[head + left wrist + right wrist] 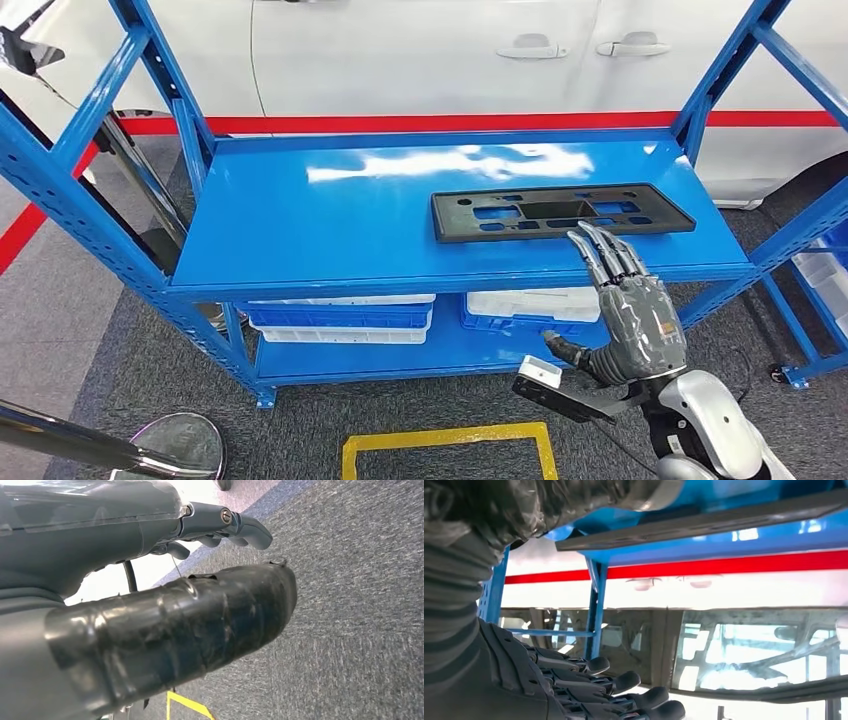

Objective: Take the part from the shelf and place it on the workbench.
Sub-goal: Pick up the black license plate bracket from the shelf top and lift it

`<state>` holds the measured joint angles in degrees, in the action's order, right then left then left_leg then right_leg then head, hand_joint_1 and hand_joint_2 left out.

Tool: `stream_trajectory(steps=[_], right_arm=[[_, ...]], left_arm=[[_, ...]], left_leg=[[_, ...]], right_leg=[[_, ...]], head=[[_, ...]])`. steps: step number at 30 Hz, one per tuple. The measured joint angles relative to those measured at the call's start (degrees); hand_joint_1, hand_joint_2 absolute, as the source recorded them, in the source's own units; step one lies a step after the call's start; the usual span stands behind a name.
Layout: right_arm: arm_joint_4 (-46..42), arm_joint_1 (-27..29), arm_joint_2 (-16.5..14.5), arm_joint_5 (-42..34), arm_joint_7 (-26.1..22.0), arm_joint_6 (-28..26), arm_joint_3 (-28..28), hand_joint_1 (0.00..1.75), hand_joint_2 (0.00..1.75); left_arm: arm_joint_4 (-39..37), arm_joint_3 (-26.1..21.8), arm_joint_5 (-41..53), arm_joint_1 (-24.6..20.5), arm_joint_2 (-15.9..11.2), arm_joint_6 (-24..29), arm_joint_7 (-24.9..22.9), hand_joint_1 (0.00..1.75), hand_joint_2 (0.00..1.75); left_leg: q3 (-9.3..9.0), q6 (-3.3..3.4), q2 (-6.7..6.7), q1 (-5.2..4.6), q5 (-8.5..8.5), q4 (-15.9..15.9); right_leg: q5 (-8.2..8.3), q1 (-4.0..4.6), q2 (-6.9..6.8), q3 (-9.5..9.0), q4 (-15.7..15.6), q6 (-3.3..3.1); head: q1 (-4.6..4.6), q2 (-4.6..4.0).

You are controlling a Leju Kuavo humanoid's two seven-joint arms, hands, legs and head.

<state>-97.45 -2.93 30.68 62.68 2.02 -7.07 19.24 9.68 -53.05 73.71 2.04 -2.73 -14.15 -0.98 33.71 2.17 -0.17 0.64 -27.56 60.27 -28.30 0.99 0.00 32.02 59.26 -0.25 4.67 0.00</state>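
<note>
Black plastic part (562, 213), long, flat and pierced with cut-outs, lying flat toward the right of the blue shelf (330, 225), on its top level, near the front edge. Right hand (628, 305) raised just in front of that edge, palm turned away from the head camera, fingers (602, 250) extended and held close side by side, thumb out to the side; fingertips overlapping the part's near edge in the head view, contact not certain. Nothing held. From the right wrist, same fingers (624, 682) straight and bare, shelf edge (704, 525) close by. Left hand (220, 527) hanging low over grey carpet (350, 605), fingers open and extended, holding nothing.

Step in hand, by judgement: the reach toward the part, grasp not yet made. Next move likely calling for a further advance over the shelf lip, thumb under or against the near edge and fingers on top, then a pinch on the thin rim. Flat, wide shape hard to grip from one end; likely to tilt or slip unless taken near its middle. Workbench out of sight, so a turn probably needed afterwards.

Below, white-and-blue bins (345, 318) on the lower shelf; white car (430, 60) behind.
</note>
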Motion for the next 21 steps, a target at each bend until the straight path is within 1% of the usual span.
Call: stream_trajectory(steps=[18, 21], right_arm=[[0.40, -0.08, -0.38, 0.72, -0.07, -0.12, -1.46, 0.00, 1.75], [0.96, -0.89, -0.43, 1.11, -0.31, 0.96, -1.61, 0.00, 1.75]], left_arm=[[0.00, 0.00, 0.35, -0.06, 0.08, -0.10, 0.19, 0.00, 0.00], [0.00, 0.00, 0.90, -0.09, 0.08, -0.37, 0.30, 0.00, 0.00]], left_leg=[[-0.13, -0.16, 0.00, -0.08, -0.01, -0.25], [-0.13, -0.17, 0.00, -0.09, -0.03, -0.25]], right_leg=[[-0.16, 0.01, 0.00, -0.04, 0.01, -0.26], [-0.16, 0.00, 0.01, -0.04, 0.01, -0.26]], head=[[0.01, 0.00], [0.01, 0.00]])
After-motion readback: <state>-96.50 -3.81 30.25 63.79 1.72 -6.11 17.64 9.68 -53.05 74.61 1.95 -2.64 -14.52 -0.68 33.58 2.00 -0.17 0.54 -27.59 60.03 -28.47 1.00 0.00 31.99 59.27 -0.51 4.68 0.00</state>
